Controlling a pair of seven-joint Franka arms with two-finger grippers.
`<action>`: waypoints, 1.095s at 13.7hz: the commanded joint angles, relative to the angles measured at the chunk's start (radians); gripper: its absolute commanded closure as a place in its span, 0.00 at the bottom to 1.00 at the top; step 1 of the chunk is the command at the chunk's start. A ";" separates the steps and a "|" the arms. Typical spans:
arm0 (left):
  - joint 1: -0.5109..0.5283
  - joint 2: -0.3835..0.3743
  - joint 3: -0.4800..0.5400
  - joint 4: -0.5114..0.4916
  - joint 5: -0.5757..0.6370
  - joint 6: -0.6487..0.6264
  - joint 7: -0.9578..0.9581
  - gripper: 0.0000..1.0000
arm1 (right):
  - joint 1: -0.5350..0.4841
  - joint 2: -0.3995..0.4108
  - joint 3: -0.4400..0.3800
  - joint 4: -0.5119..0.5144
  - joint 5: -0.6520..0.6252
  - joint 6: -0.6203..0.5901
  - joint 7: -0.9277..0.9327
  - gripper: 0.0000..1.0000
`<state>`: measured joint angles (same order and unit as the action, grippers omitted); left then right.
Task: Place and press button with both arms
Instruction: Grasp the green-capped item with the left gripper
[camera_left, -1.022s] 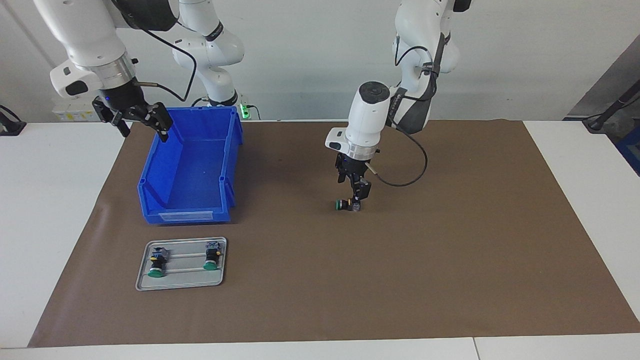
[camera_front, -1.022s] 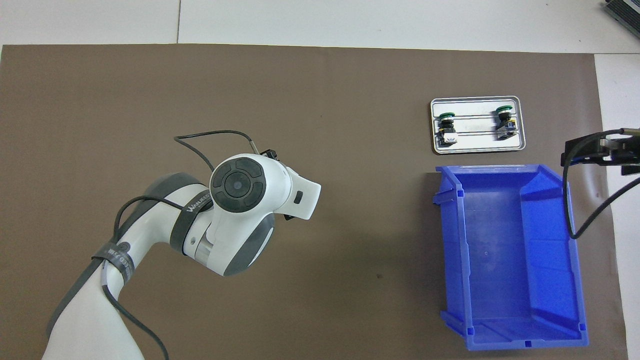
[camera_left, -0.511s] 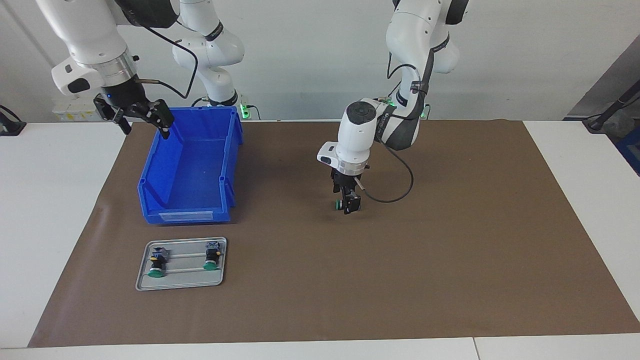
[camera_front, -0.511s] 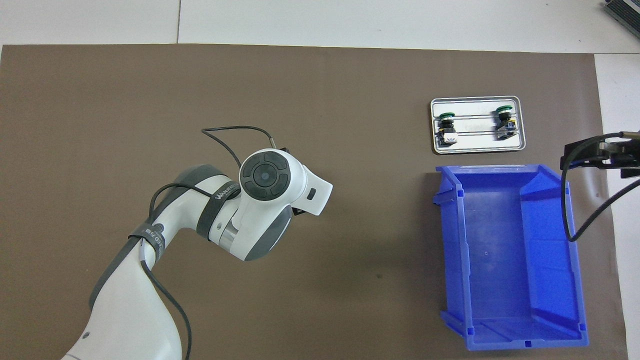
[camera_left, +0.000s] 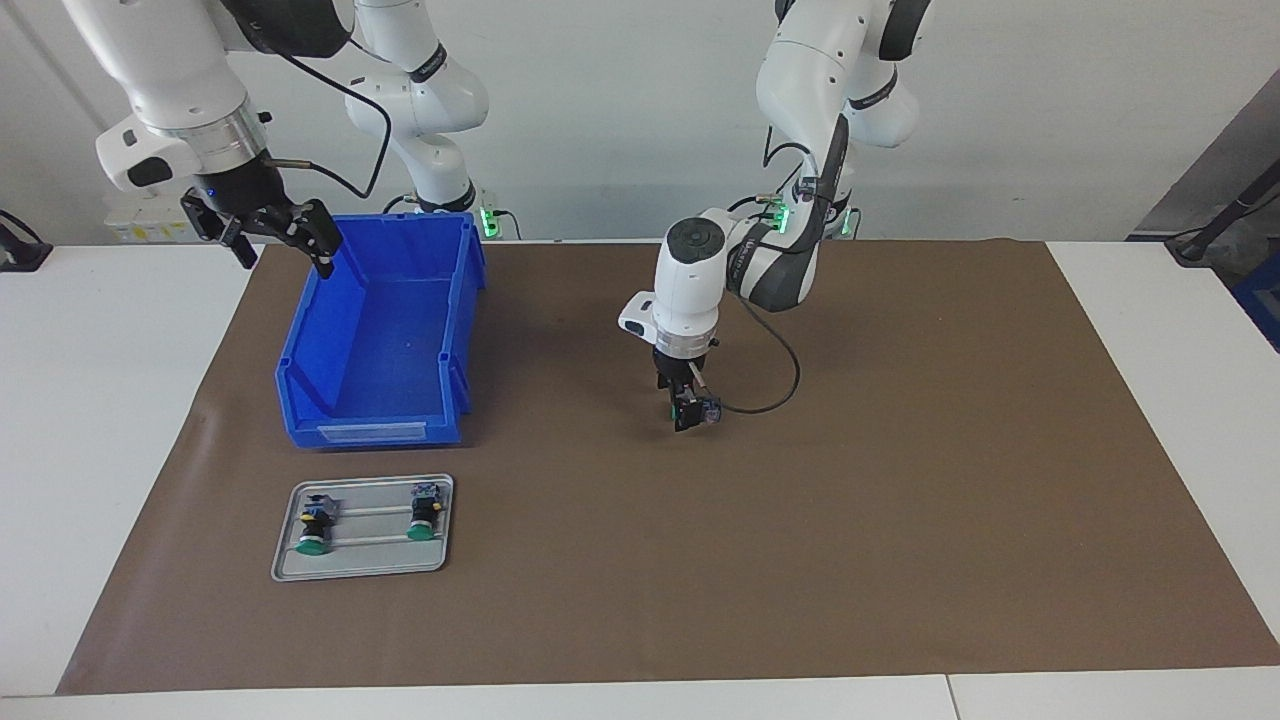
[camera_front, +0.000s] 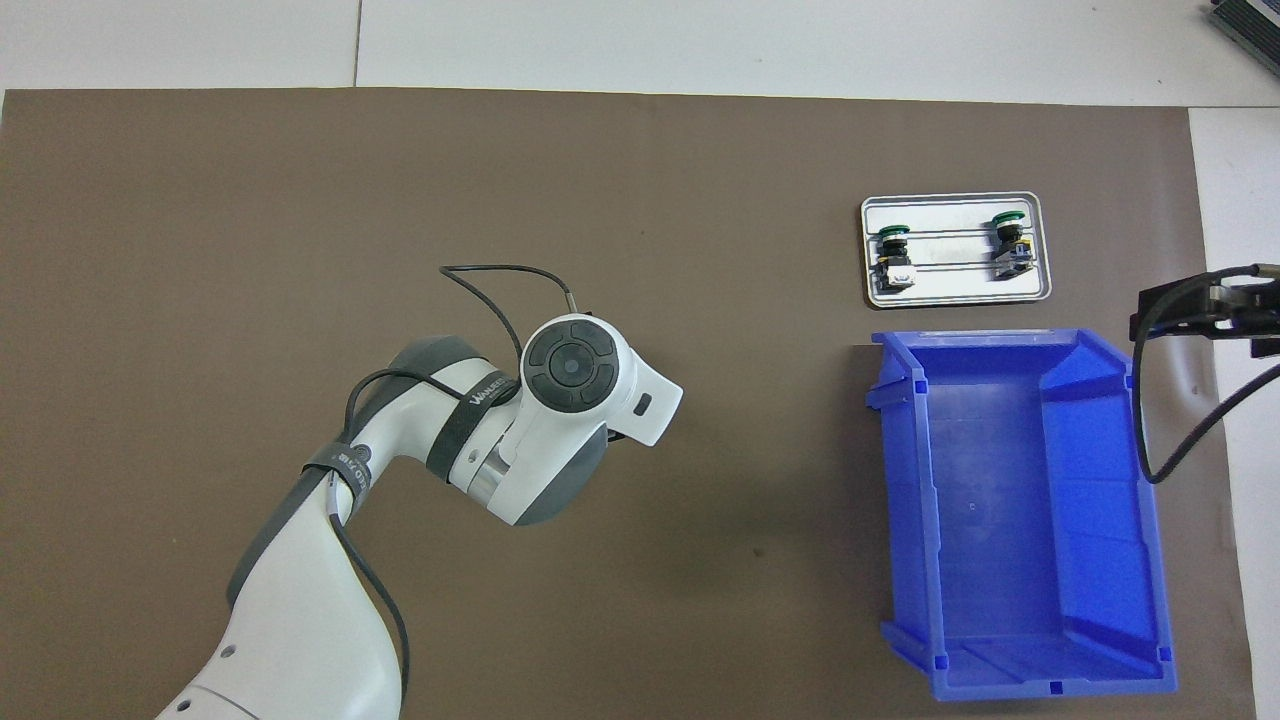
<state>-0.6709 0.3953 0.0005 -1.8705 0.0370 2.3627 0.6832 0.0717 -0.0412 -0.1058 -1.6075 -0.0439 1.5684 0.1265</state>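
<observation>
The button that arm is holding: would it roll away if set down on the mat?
Probably not far: the button has a squarish base, and its twins lie on their sides on the tray. It seems stiff, showing no bending in the left gripper. Being so small beside the gripper, it is likely light.

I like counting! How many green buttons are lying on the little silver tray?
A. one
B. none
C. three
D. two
D: two green-capped buttons lie on the silver tray, side by side and apart, beside the blue bin and farther from the robots than it.
</observation>
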 joint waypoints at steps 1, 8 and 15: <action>-0.018 -0.004 0.018 -0.022 0.026 -0.008 0.006 0.09 | -0.030 -0.005 0.017 0.005 0.015 -0.022 -0.048 0.00; -0.019 -0.003 0.019 -0.026 0.050 0.004 -0.001 0.66 | -0.021 0.001 0.020 0.027 0.009 -0.082 -0.048 0.00; -0.012 -0.009 0.022 0.008 0.055 -0.008 -0.004 1.00 | -0.020 0.000 0.021 0.029 0.006 -0.079 -0.045 0.00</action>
<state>-0.6731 0.3974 0.0052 -1.8816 0.0698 2.3624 0.6843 0.0656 -0.0414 -0.0955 -1.5909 -0.0439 1.5022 0.1087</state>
